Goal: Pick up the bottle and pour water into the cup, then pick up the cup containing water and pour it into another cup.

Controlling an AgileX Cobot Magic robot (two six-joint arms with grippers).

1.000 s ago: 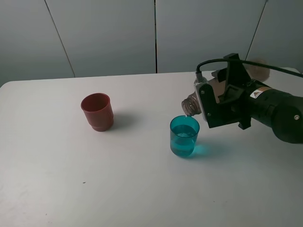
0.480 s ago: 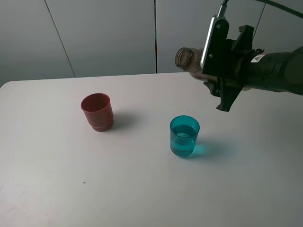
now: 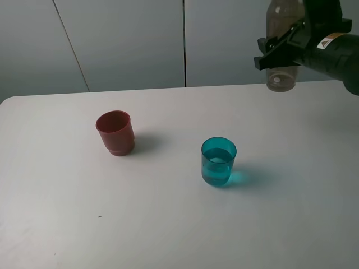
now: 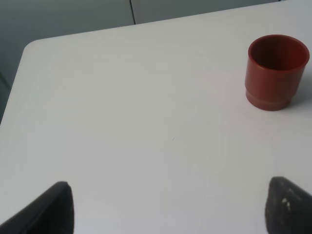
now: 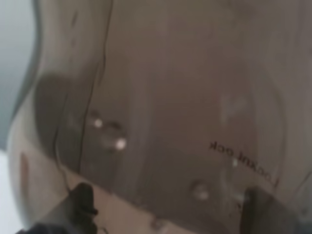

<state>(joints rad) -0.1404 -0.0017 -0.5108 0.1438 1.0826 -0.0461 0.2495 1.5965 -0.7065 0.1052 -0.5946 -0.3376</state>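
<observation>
Surface [image 3: 168, 230], white: you have two obstacles. Opaque dull-red plastic cup [image 3: 115, 132] left of centre; translucent teal plastic tumbler [image 3: 219, 161] right of centre, well apart, wide lane between. Right tool [image 3: 283, 53] clamps smoky see-through plastic bottle [image 3: 279, 79] high over the far right edge, clear above both. Left tool [image 4: 170, 197]: bare surface up to the red cup.

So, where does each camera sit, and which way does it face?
Exterior high: above the table, looking down on the red cup, the teal cup and the right gripper holding the bottle.
Left wrist: over the table, facing the red cup; left gripper shows as two dark fingertips, wide apart.
Right wrist: close against the bottle, which fills the picture; dark gripper parts at the edge.
Shared: red cup, exterior and left wrist; bottle, exterior and right wrist.
</observation>
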